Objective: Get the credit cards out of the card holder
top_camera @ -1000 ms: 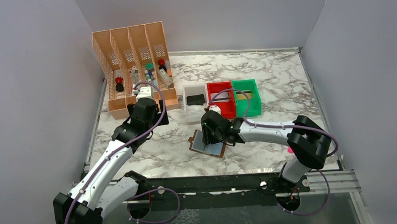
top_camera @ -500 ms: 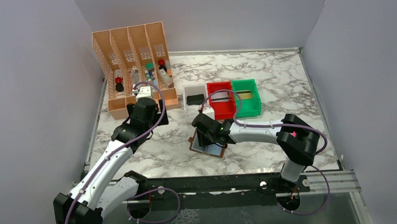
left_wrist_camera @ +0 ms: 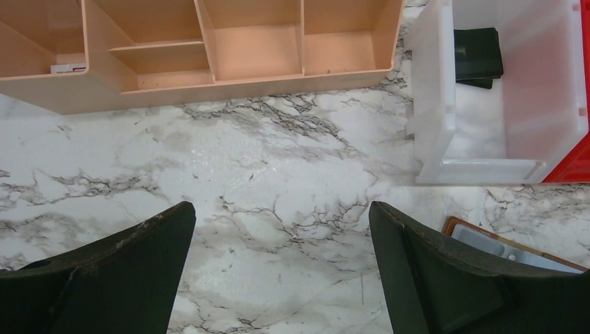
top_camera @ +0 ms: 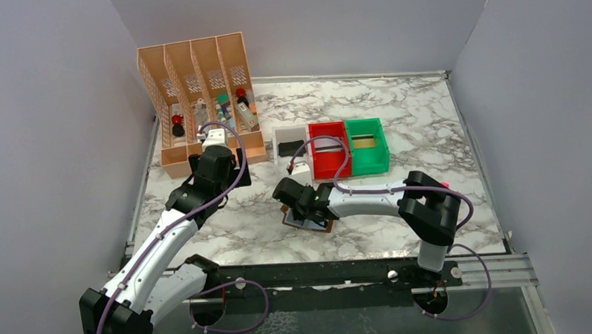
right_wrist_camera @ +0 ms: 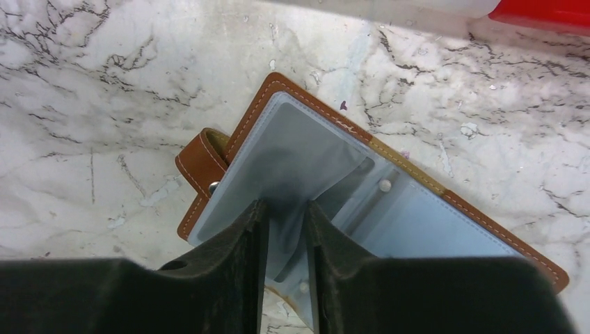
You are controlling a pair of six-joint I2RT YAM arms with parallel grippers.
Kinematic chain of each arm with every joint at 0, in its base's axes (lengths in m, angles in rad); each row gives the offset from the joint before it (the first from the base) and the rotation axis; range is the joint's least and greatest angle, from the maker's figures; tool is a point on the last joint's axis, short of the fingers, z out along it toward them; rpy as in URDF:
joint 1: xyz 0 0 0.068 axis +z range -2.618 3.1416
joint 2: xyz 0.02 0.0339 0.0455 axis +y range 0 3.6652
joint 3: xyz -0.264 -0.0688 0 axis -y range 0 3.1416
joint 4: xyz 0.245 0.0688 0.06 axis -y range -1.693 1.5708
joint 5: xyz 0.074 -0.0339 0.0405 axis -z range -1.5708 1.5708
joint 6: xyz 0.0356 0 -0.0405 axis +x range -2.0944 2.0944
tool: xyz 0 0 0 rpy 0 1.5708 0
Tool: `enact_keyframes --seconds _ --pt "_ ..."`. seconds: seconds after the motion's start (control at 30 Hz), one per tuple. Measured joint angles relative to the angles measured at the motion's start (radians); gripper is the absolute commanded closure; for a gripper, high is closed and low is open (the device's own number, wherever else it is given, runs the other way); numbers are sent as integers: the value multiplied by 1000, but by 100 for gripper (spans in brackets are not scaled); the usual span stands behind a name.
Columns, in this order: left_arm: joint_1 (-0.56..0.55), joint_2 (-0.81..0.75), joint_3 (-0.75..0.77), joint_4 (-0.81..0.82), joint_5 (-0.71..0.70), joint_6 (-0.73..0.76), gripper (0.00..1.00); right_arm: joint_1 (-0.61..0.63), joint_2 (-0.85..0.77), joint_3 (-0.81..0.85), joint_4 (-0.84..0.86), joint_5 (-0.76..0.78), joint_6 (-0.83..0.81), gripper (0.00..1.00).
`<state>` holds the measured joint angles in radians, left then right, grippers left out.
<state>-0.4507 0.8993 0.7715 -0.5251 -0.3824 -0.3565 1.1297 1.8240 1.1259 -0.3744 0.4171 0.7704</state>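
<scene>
Marble tabletop (top_camera: 410,111); white bin (left_wrist_camera: 431,104) holds black item (left_wrist_camera: 479,56); right pincer (right_wrist_camera: 286,210) closing over card holder (right_wrist_camera: 306,146), left pincer (left_wrist_camera: 280,210) wide.

The card holder (right_wrist_camera: 389,209) lay open on the table (left_wrist_camera: 264,160), directly under the right gripper (right_wrist_camera: 284,217), with one sleeve in the gap between its jaws. Its strap (right_wrist_camera: 202,163) lay to the left of them and the row of bins (top_camera: 329,147) lay ahead. Ahead of the left gripper (left_wrist_camera: 282,229) stood the rack (left_wrist_camera: 209,76). Ahead and to the right was a bin (left_wrist_camera: 431,104) with a small item (left_wrist_camera: 479,56) in it — a corner of the card holder lay just beside the right-hand jaw.
</scene>
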Motion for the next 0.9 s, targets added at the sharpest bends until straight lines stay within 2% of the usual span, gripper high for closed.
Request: enact_keyframes --seconds 0.17,0.33,0.57,0.8,0.83,0.9 --pt "0 0 0 0 1 -1 1 16 3 3 -8 50 -3 89" --pt "0 -5 -2 0 41 -28 1 16 -11 -13 7 45 -31 99" --pt "0 -61 -53 15 145 -134 1 15 -77 -92 67 -25 -93 99" --pt "0 -89 -210 125 357 -245 7 15 -186 -210 211 -134 -134 99" --pt "0 -87 -230 142 386 -257 7 15 -197 -220 230 -146 -135 97" --pt "0 -81 -257 167 438 -276 7 15 -213 -235 254 -153 -134 86"
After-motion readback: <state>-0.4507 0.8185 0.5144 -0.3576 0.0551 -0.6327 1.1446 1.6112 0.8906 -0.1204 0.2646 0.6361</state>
